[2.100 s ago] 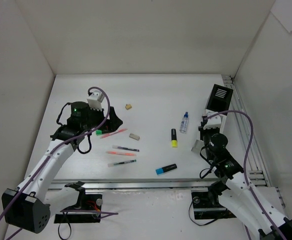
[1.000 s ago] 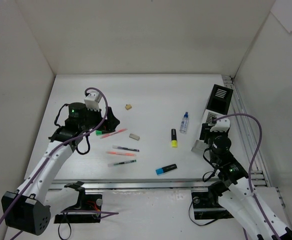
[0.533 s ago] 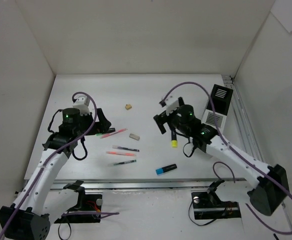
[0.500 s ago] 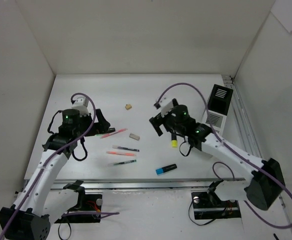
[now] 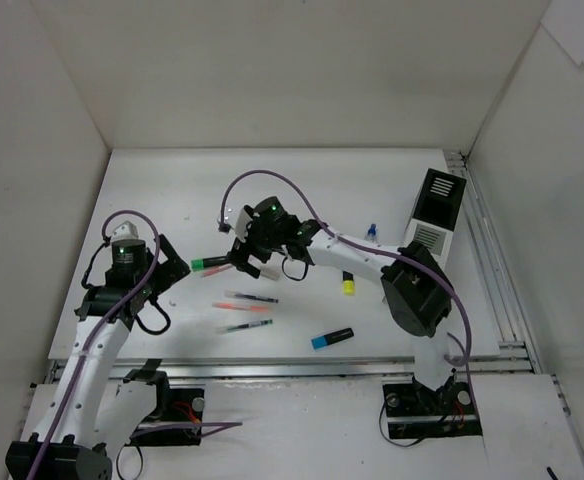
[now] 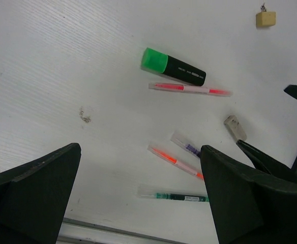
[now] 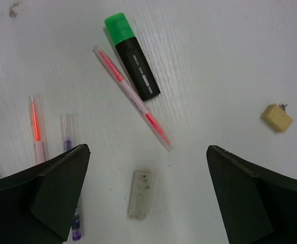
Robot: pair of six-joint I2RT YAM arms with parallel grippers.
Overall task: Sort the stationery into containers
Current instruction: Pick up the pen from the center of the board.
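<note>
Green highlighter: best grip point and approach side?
Take the green highlighter on its black barrel just behind the cap, from straight above, closing across its width. It lies flat; the pink pen crowds its tail end.

The right hand [image 5: 250,254] has swung from beside the organizer [image 5: 437,205] at the right edge to the middle of the frame, above the pink pen [image 7: 133,100] and white eraser [image 7: 140,202]. The right arm [image 5: 342,255] now hides most of the glue bottle [image 5: 371,229]. The left hand [image 5: 162,268] has drawn back toward the lower left, uncovering the green highlighter [image 5: 208,264] on the tabletop [image 5: 302,190].
</note>
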